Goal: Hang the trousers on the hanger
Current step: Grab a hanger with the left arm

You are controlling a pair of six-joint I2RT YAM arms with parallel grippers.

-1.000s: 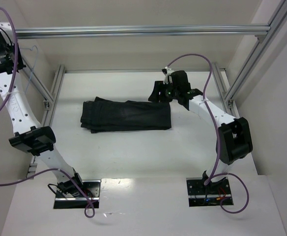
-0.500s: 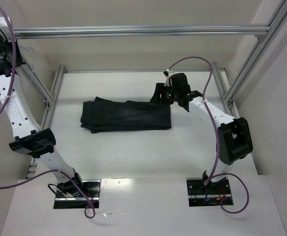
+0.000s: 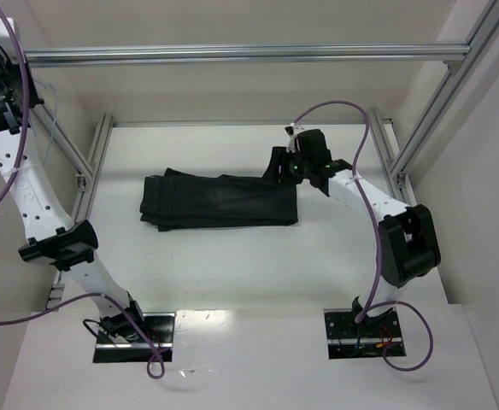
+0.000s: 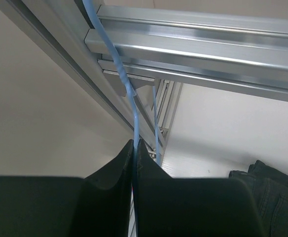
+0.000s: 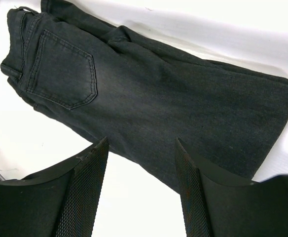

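Released right end effector (image 5: 141, 145) hovered at the trousers' (image 3: 220, 202) right end, long axis running left-right across the counter (image 3: 232, 265); left end effector (image 4: 134, 148), well left of them, clenched the hanger (image 4: 126, 81).

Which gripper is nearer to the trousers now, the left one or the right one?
Right. The right gripper is at the leg end of the trousers, open. The left gripper is far off by the left frame bars, shut on the hanger.
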